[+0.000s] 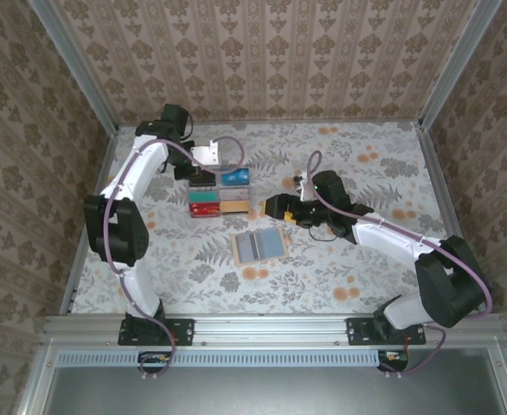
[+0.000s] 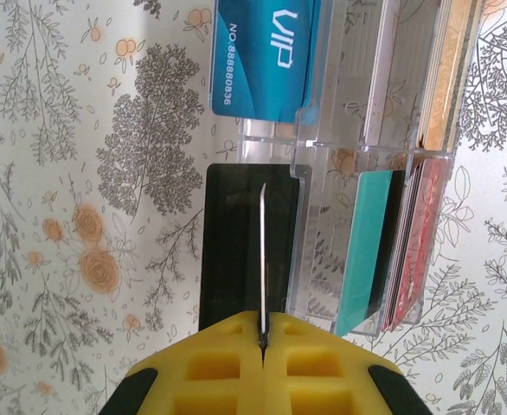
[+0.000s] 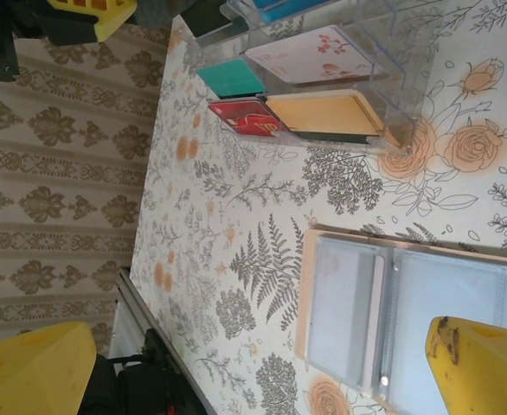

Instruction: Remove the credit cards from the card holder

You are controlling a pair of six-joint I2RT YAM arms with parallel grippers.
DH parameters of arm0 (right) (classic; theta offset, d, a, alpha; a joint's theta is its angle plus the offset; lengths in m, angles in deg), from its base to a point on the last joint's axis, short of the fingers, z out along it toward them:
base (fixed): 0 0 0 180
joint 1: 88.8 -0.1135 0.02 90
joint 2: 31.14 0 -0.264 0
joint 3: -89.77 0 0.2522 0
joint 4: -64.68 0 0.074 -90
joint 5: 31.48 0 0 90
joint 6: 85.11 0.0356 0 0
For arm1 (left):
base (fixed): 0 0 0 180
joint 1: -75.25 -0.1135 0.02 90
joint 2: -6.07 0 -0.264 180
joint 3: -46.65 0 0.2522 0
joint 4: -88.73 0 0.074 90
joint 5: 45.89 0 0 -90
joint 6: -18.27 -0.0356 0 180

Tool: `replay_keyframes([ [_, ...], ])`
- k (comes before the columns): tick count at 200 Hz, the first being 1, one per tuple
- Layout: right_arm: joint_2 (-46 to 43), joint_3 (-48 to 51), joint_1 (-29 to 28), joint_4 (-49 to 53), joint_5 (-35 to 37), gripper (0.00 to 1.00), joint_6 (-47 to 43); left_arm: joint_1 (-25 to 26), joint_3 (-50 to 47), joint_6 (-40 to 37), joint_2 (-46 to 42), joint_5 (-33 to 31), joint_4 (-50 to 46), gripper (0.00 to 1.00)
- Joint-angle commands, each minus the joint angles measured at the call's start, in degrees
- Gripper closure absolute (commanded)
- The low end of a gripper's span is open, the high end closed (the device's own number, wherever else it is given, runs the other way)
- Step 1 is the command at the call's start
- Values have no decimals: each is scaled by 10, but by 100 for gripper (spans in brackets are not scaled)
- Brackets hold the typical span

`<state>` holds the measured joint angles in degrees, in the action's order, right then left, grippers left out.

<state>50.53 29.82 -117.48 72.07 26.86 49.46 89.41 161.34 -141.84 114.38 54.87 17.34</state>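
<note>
Across the floral tablecloth (image 1: 366, 259) I have free room on the right half and along the near strip by the aluminium rail (image 1: 271, 327). The wallpapered walls close in on the other three sides. The middle is busier: a clear organiser (image 1: 221, 192) sits left of centre. The card holder (image 1: 259, 246) lies open and flat just nearer to me, apart from the organiser.

My left gripper (image 2: 262, 341) is closed, its yellow fingers pinching a thin card (image 2: 262, 259). I see that card edge-on, so I cannot tell its colour. It stands upright over the black card (image 2: 236, 251) in the organiser's corner compartment. My right gripper (image 3: 258, 367) is spread wide and holds nothing. It hangs above the cloth near the card holder's far edge.

The left wrist camera gives me the blue VIP card (image 2: 262, 60), plus the teal card (image 2: 370, 251) and red card (image 2: 418, 242) leaning in the next slot. The right wrist camera shows the tan-orange card (image 3: 323, 112) instead, and the card holder's blue-grey pockets facing up. From overhead, the two grippers are well apart, with the left one over the organiser.
</note>
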Motion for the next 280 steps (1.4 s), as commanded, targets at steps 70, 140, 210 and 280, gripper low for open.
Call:
replay_keyframes([
  [70, -16, -15, -5, 27, 9, 0, 8, -14, 63, -28, 57, 40, -53, 100],
  [140, -16, -25, -12, 34, 11, 0, 8, -19, 79, -37, 73, 66, -73, 100],
  [210, -35, -22, -19, 37, 18, 0, 8, -19, 76, -34, 76, 62, -52, 99],
  [280, -34, -22, -19, 39, 16, 0, 2, -18, 72, -33, 81, 43, -49, 92],
])
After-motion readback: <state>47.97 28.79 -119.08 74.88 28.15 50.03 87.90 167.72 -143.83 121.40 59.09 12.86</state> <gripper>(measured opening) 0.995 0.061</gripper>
